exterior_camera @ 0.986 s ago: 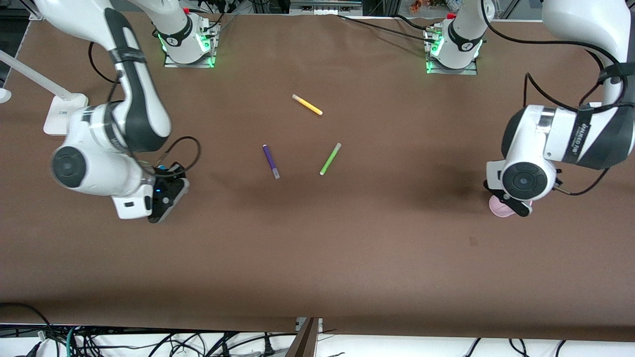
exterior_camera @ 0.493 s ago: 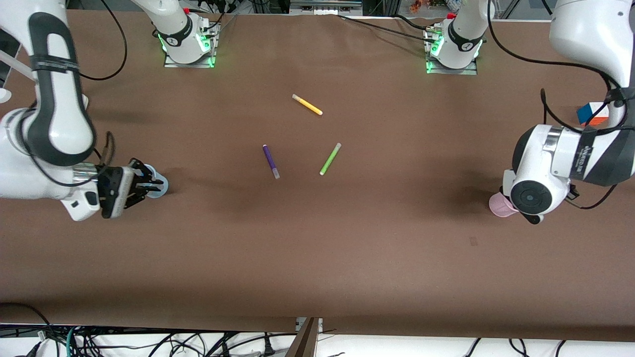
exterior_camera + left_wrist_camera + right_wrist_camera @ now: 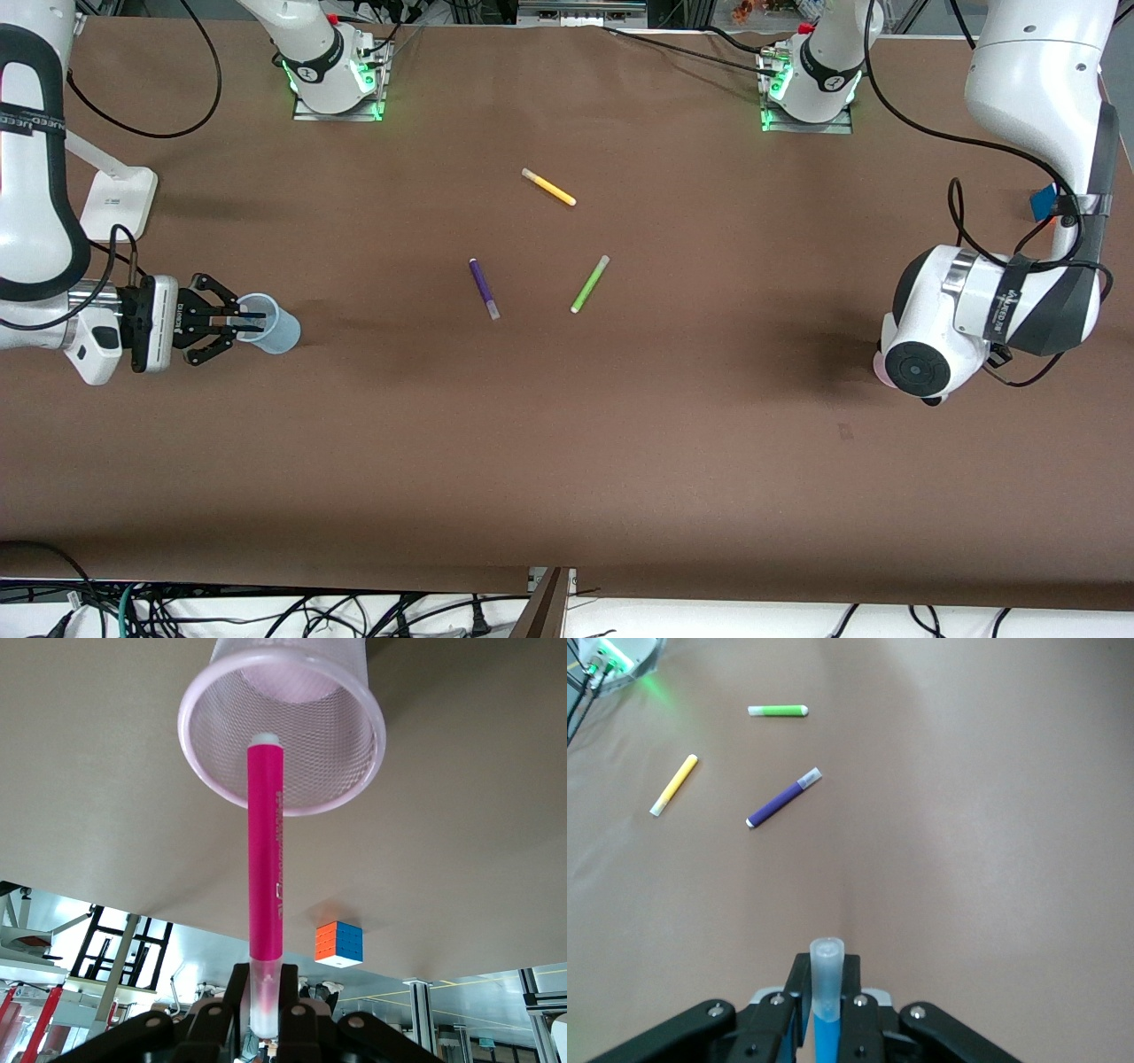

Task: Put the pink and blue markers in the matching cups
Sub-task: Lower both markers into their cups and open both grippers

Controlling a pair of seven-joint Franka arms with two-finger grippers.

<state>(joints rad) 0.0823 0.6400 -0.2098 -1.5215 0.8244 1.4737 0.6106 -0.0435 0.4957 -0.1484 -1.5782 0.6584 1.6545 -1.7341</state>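
In the left wrist view my left gripper [image 3: 265, 970] is shut on the pale cap of the pink marker [image 3: 265, 842]. The marker's free end points into the mouth of the pale pink cup [image 3: 282, 726]. In the front view that arm's wrist covers both the gripper and the pink cup. My right gripper [image 3: 241, 321] is tilted at the rim of the pale blue cup [image 3: 273, 325], toward the right arm's end of the table. It is shut on the blue marker's pale cap. The blue cup's rim shows behind the fingers in the right wrist view.
Purple [image 3: 484, 288], lime green [image 3: 589, 283] and yellow [image 3: 548, 187] markers lie in the middle of the table, between the two cups. A colour cube [image 3: 338, 942] sits at the left arm's end, and a white lamp base [image 3: 117, 202] at the right arm's end.
The right arm swung out toward its end of the table and turned its gripper, uncovering the blue cup. The left arm's wrist shifted over the pink cup and now hides it.
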